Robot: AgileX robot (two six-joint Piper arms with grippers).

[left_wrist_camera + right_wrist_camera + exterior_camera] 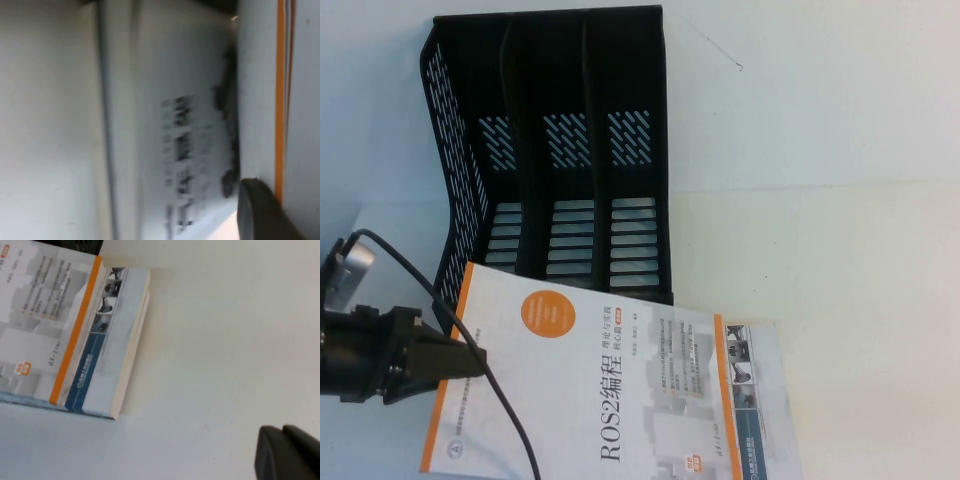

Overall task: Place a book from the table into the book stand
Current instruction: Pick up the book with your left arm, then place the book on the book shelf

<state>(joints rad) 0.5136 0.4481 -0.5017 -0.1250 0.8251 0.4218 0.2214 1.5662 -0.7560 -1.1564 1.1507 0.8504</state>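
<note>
A white book (610, 390) with an orange stripe and an orange circle is tilted at the front of the table, its left side lifted in front of the black three-slot book stand (560, 150). My left gripper (470, 360) is shut on this book's left edge; one dark finger (255, 210) presses on the cover next to the orange stripe, and the other finger is hidden under the book. The white book (40, 315) rests partly on a second book with a blue-grey cover (760, 400), which also shows in the right wrist view (105, 355). My right gripper (284, 435) is shut and empty over bare table to the right of the books, out of the high view.
The left arm's black cable (510, 410) loops across the white book's cover. The stand's three slots hold nothing. White table (850, 300) stretches to the right of the stand and the books.
</note>
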